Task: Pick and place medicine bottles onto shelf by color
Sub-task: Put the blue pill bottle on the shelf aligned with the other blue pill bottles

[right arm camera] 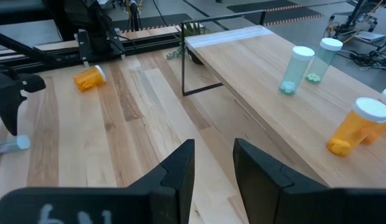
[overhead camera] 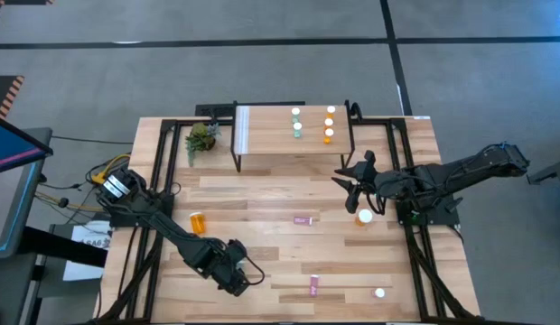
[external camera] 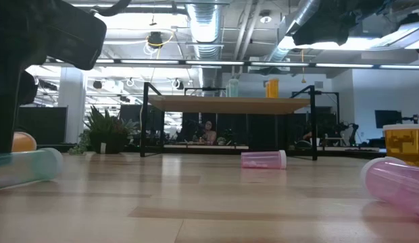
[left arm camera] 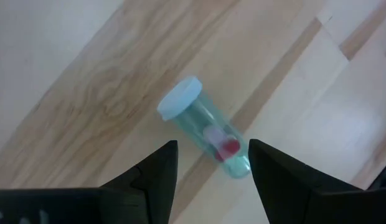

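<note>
A teal medicine bottle [left arm camera: 205,127] with a white cap lies on its side on the table near the front left, also visible in the low view [external camera: 27,167]. My left gripper [left arm camera: 211,168] points down over its base end, open, one finger on each side in the wrist view. In the high view this gripper [overhead camera: 237,278] hides the bottle. The shelf [overhead camera: 271,144] stands at the far middle, with two teal bottles [right arm camera: 296,68] and several orange ones [overhead camera: 330,122] upright on it. My right gripper [overhead camera: 348,181] hangs partly open and empty in front of the shelf.
An orange bottle [overhead camera: 199,221] lies to the left. Pink bottles lie at mid-table [overhead camera: 303,219] and near the front [overhead camera: 313,286]. An orange bottle [overhead camera: 364,217] stands below my right gripper and a white-capped one [overhead camera: 380,292] at the front right. A green plant [overhead camera: 200,137] sits left of the shelf.
</note>
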`<state>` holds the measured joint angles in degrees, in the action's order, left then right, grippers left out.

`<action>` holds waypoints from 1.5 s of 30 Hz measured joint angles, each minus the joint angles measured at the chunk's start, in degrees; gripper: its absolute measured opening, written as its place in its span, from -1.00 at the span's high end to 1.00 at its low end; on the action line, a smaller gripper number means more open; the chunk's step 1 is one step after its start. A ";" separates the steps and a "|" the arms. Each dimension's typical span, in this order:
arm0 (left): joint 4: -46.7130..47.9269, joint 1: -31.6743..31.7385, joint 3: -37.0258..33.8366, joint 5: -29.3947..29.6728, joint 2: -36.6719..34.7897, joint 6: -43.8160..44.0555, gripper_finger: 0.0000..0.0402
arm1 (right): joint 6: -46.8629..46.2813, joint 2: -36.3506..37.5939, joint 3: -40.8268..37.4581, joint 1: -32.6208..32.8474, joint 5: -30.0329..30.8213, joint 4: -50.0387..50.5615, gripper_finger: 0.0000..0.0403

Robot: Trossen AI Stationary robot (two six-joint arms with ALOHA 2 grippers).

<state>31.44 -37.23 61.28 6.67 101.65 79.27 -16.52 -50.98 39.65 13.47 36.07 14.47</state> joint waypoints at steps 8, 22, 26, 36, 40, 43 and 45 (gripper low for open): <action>-0.51 0.11 -0.86 -0.26 1.44 0.35 0.09 | -0.15 0.00 -0.01 0.01 -0.02 0.07 0.34; 1.45 0.19 -1.33 -1.60 2.25 -6.42 0.15 | -0.12 0.00 0.01 0.01 -0.02 -0.01 0.34; 1.96 0.74 -1.31 -2.15 2.25 -8.06 0.29 | -0.11 0.00 0.00 0.01 -0.02 0.01 0.34; 2.66 3.46 1.54 2.17 2.64 -17.49 0.63 | -0.02 0.00 0.01 0.01 -0.02 0.01 0.34; 2.49 4.97 2.64 7.26 2.64 -23.35 0.61 | 0.03 0.00 0.01 0.01 -0.02 0.01 0.34; 1.96 6.45 3.56 13.75 1.84 -29.05 0.55 | 0.07 0.00 0.01 0.01 -0.02 0.01 0.34; -0.29 7.49 3.73 17.71 0.43 -33.25 0.53 | 0.07 0.00 0.01 0.01 -0.02 0.01 0.34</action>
<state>31.15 -29.74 65.00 24.39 102.07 46.02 -16.45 -50.98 39.66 13.47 36.05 14.48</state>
